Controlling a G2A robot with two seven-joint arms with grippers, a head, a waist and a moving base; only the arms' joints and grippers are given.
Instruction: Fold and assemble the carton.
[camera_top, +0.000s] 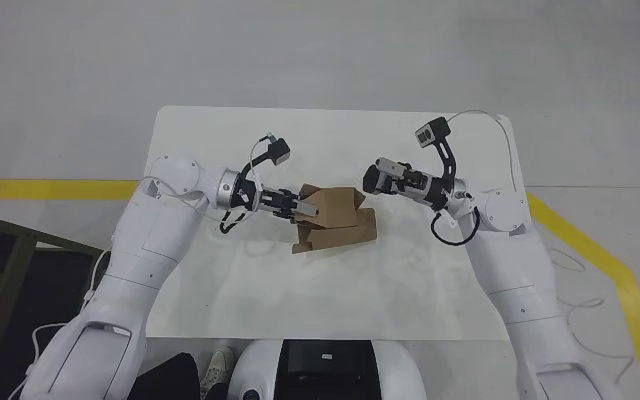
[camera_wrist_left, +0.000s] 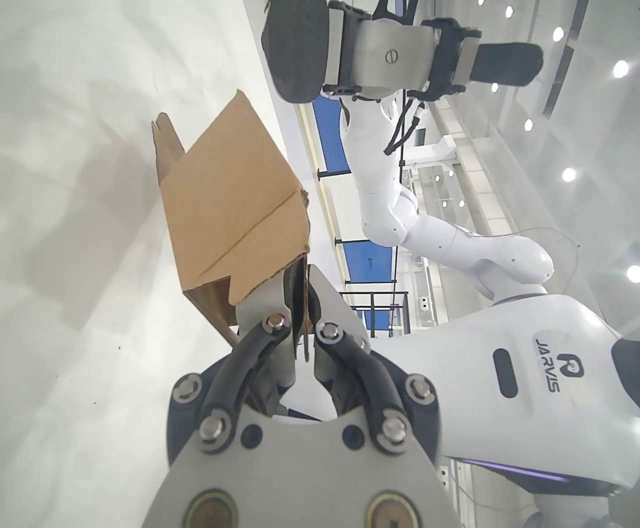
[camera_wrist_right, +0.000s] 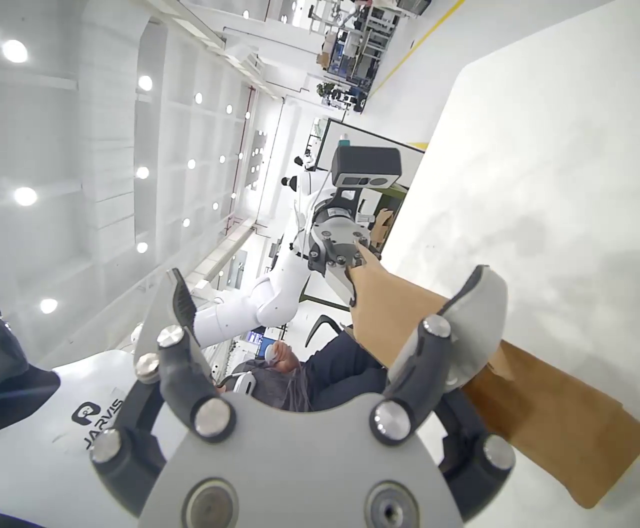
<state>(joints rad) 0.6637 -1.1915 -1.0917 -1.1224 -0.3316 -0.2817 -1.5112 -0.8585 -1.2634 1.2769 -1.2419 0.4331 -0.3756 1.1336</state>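
A brown cardboard carton (camera_top: 335, 218), partly raised into shape, sits at the middle of the white table (camera_top: 420, 290). My left gripper (camera_top: 303, 208) is shut on a flap at the carton's left end; in the left wrist view the fingers (camera_wrist_left: 265, 305) pinch the cardboard edge of the carton (camera_wrist_left: 235, 220). My right gripper (camera_top: 370, 180) hovers open just past the carton's right end. In the right wrist view its two fingers (camera_wrist_right: 475, 310) stand wide apart above the carton (camera_wrist_right: 540, 400), holding nothing. The far left gripper (camera_wrist_right: 345, 260) grips the carton's other end.
The table's edges lie well away from the carton on every side, with bare surface in front and behind. A yellow floor line (camera_top: 60, 188) runs beside the table. A seated person (camera_wrist_right: 320, 365) appears beyond the table in the right wrist view.
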